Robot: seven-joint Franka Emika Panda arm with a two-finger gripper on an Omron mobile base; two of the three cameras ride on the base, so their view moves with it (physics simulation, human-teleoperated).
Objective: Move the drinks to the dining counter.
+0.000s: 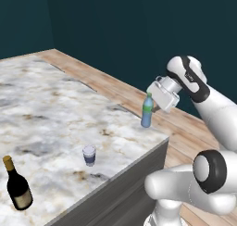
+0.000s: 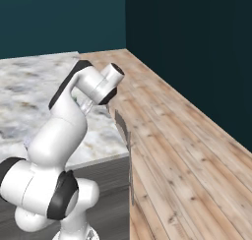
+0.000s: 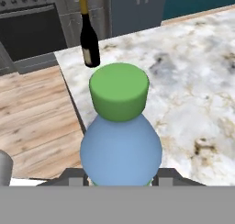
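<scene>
The gripper [image 1: 154, 107] has its two fingers closed narrow around the small blue-green bottle [image 1: 146, 111], at the green label around its middle, right at the near right corner of the dining counter [image 1: 55, 114]. Whether the base sits on the marble or hangs just above it, I can't tell.

Here's the worry: that bottle is close to the counter's edge, with the wooden floor [image 2: 187, 150] beyond. Let go with the base hanging off the lip, or nudge it while pulling away, and over it goes. Releasing too high above the top could tip it as well.

The bottle stands upright, long axis vertical, cap pointing up. From the hand view the cap faces the camera, shoulders swelling out below.

Farther left, the white-and-purple cup [image 1: 89, 155] and the wine bottle [image 1: 17, 185] both stand upright on the marble, well apart.
</scene>
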